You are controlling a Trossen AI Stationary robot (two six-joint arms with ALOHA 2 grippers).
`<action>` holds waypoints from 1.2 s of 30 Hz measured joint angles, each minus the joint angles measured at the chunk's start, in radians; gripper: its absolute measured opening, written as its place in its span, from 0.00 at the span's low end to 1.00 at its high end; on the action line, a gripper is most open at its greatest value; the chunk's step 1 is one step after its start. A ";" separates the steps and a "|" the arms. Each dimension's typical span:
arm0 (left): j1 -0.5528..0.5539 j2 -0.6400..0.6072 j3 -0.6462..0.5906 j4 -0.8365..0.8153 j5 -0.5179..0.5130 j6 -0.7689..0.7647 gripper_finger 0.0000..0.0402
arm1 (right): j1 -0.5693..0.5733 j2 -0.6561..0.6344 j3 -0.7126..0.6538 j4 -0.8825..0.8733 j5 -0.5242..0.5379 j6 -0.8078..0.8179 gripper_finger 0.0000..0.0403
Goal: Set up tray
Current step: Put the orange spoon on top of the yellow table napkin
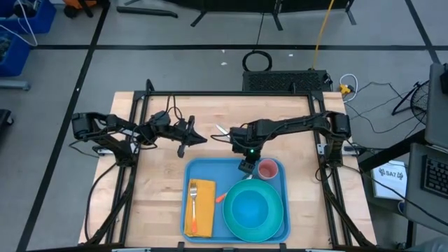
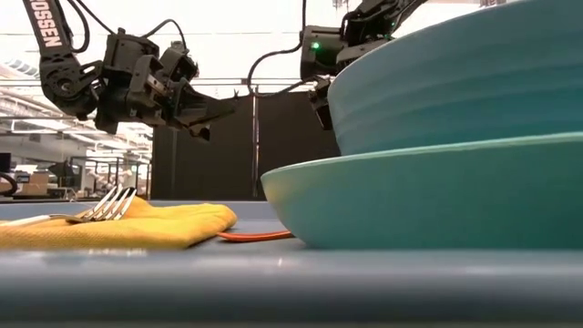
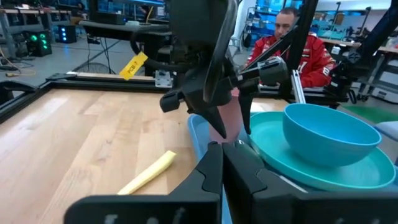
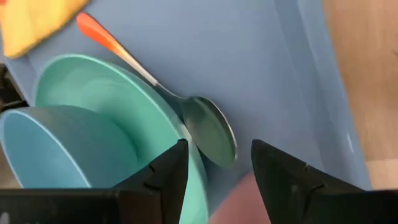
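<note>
High view: blue tray (image 1: 276, 227) lies on the wooden tabletop (image 1: 161, 189) at the near middle, long side toward the arms; both arms reach in above its far edge
Tray contents: yellow-orange napkin (image 1: 204, 206) on the left part with a fork (image 1: 192, 198) lying on it; round turquoise plate (image 1: 253, 208) on the right part with a blue bowl (image 1: 250, 207) standing in it; pink cup (image 1: 267, 169) in the far right corner; spoon (image 4: 208, 134) with an orange handle between napkin and plate
Right end effector (image 1: 246, 166): over the tray's far edge, just beside the pink cup; in the right wrist view the two dark fingers (image 4: 168, 174) stand apart with nothing between them, the spoon bowl showing in the gap and resting against the plate's rim
Left end effector (image 1: 198, 139): above bare tabletop, left of the right arm and beyond the tray; in the left wrist view its fingers (image 3: 211, 171) lie closed together, holding nothing
Low view: napkin and fork at left on the tray floor; plate and bowl fill the right; both arms hang above
Left wrist view: a pale yellow strip (image 3: 148, 173) lies on the tabletop beside the tray; a person in a red jacket (image 3: 297, 46) sits beyond the tabletop
Right wrist view: a blurred pink shape (image 4: 233, 202) shows low between the fingers; I cannot tell whether it touches them
</note>
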 joint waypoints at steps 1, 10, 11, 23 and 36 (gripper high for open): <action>0.000 0.000 0.000 0.000 0.000 0.000 0.01 | 0.001 0.007 0.000 0.005 -0.003 -0.002 0.42; 0.000 0.000 0.000 -0.007 -0.001 0.000 0.01 | 0.001 0.042 0.001 0.012 -0.076 -0.024 0.42; 0.000 0.000 0.000 -0.008 -0.001 0.000 0.01 | 0.001 0.041 0.001 0.016 -0.075 -0.024 0.42; 0.000 0.000 0.000 -0.008 0.004 0.003 0.03 | 0.001 0.040 -0.023 0.039 -0.078 -0.023 0.42; 0.000 0.000 0.000 -0.007 0.002 0.002 0.04 | 0.001 0.041 -0.069 0.061 -0.101 -0.017 0.42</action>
